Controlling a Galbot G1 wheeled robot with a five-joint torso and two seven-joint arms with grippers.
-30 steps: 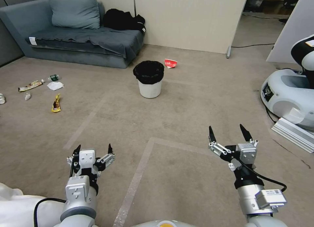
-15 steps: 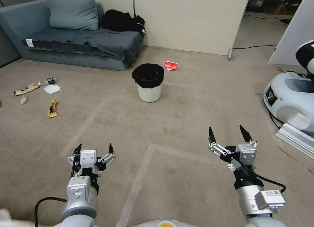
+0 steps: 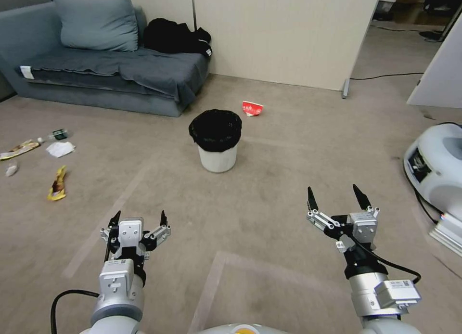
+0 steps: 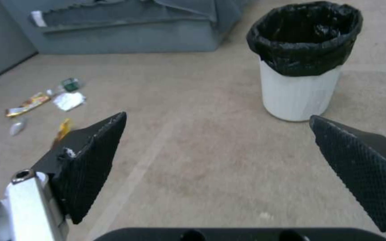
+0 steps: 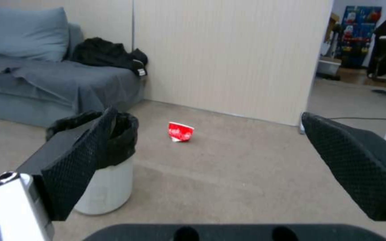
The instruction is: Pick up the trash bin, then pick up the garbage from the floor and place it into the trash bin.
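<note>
Nearest: left gripper (image 3: 137, 218), held well above the floor (image 3: 269, 213) on the robot's left, jaws spread wide, nothing between them; its wrist view looks past both fingertips (image 4: 95, 160) toward the bin. Right gripper (image 3: 338, 199), level with it on the robot's right, jaws likewise spread and empty. Both are well short of any task item. Middle ground: trash bin (image 3: 216, 140), a white bucket with a black bag folded over its rim, standing upright on the carpet ahead and slightly left of centre, well apart from both grippers. Off to the far left: garbage in a loose scatter, comprising a yellow wrapper (image 3: 57, 184), a crumpled tissue (image 3: 60, 148), a small bottle (image 3: 58, 134) and another wrapper (image 3: 17, 149). Just behind the bin: red-and-white carton (image 3: 252, 108). Farthest: grey sofa (image 3: 106, 71) and a beige partition (image 3: 284, 31). Step in hand, as judged: approach to the bin. Handling note: close in until the rim lies within reach, square one gripper to the rim, and grip the bucket wall together with the bag, since the loose bag alone would likely slip or pull free; keep the bin upright.
</note>
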